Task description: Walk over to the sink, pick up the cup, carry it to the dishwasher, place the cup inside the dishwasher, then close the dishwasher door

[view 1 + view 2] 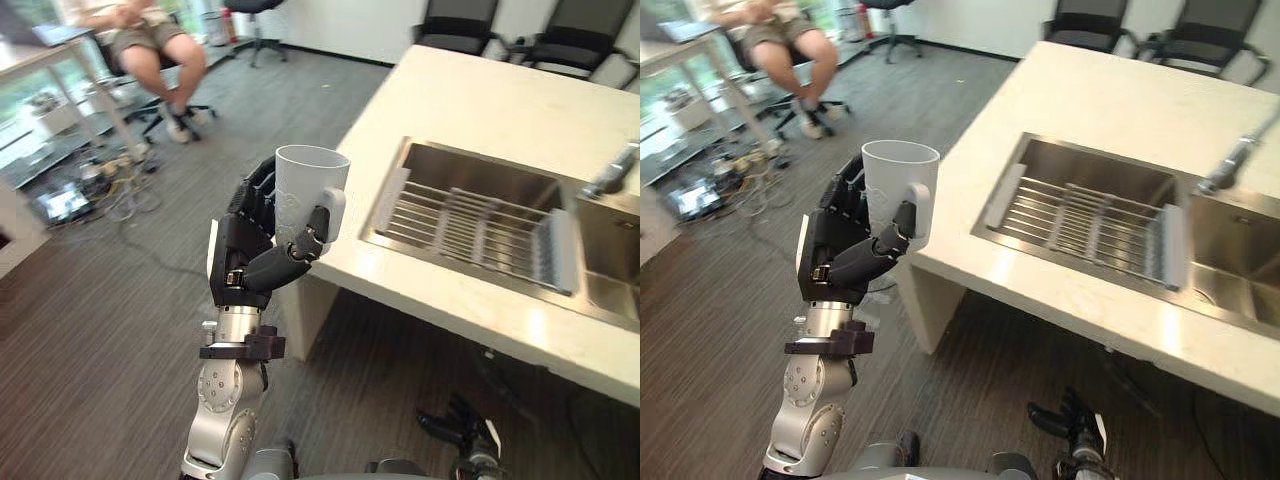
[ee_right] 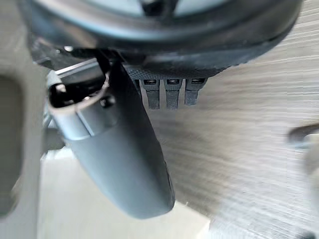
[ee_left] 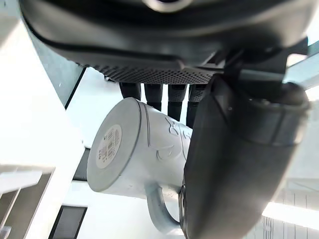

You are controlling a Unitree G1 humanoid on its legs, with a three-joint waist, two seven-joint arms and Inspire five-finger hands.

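Note:
A white cup (image 1: 308, 190) with a handle stands upright in my raised left hand (image 1: 250, 250), fingers behind it and thumb across its front by the handle. It hangs in the air just off the corner of the pale counter (image 1: 470, 100), above the floor. In the left wrist view the cup's base (image 3: 112, 147) faces the camera, with my thumb (image 3: 234, 164) beside the handle. My right hand (image 1: 455, 428) hangs low near the floor below the counter, fingers relaxed and holding nothing; its thumb (image 2: 119, 154) stands out over the wood floor.
A steel sink (image 1: 480, 170) is set in the counter, with a wire rack (image 1: 470, 225) inside and a faucet (image 1: 615, 170) at the right. A person (image 1: 150, 40) sits on a chair far left beside a desk. Cables (image 1: 100, 180) litter the floor there.

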